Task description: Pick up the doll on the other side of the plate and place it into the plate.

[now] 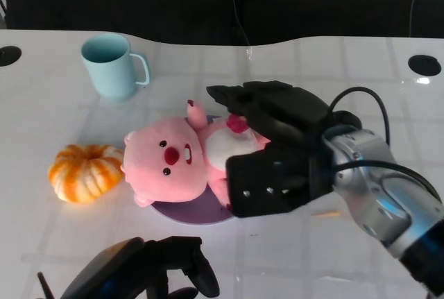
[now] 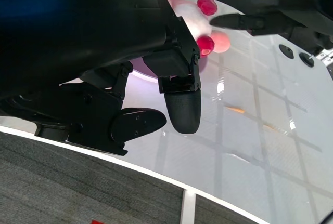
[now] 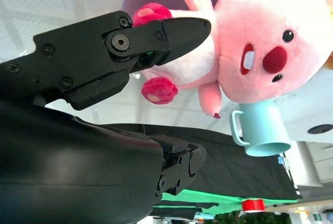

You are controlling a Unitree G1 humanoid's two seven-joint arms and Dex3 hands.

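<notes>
Plush pink doll (image 1: 173,164) lies on round purple plate (image 1: 198,213), right hand (image 1: 274,150) open over it

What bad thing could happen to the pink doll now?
The doll lies on the plate, but its head hangs over the rim toward the orange pumpkin, so it might tip off. The right hand is over its body; pulling away, its fingers could snag the doll and drag it off the plate.
</notes>
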